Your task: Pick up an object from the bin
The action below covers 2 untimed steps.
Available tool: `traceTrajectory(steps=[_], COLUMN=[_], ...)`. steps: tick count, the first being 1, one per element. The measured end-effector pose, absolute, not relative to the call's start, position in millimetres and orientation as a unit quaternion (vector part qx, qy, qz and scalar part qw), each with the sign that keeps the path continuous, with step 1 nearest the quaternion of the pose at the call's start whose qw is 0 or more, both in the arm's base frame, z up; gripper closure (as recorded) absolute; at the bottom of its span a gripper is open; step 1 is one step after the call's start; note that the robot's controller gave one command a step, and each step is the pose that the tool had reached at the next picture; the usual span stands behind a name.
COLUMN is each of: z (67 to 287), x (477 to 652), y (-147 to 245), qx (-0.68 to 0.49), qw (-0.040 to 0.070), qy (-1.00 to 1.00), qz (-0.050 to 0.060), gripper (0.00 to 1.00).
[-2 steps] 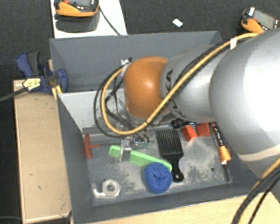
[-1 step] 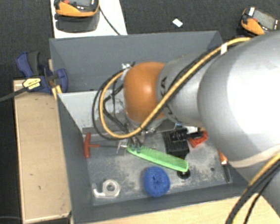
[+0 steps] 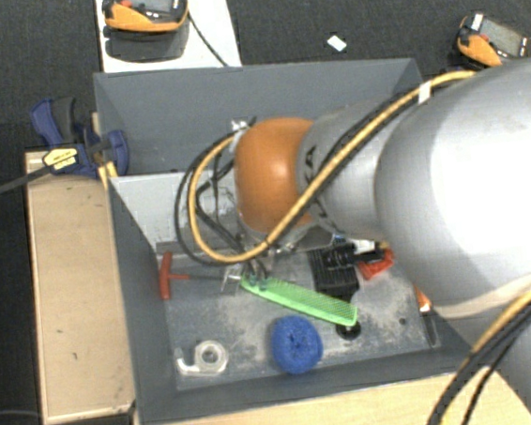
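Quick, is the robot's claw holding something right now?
Gripper: cannot be told. It sits tucked under the arm's orange cover, just over the left end of the green comb.

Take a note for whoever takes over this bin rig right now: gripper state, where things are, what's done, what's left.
Gripper: low in the middle of the bin, under the orange wrist cover; open or shut cannot be told.
Things: green comb right beside it, slanting to the lower right; blue ball nearer the front wall; tape roll front left; red tool at the left wall; black block under the arm.
Done: arm lowered in.
Left: grip one thing, likely the comb, and lift it out.
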<state>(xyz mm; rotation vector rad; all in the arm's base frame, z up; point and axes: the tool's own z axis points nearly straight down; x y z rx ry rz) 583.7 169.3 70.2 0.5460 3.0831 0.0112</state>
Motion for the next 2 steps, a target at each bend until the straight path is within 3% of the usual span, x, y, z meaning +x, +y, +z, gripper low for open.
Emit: traceTrajectory(steps=[1,2], z=[73.8,113.2], x=[583.6,581.2], y=[169.3,168.5], qx=[0.175,0.175], qw=[0.005,0.001], qy=[0.985,0.985], qz=[0.004,0.002], gripper=[1.00,1.00])
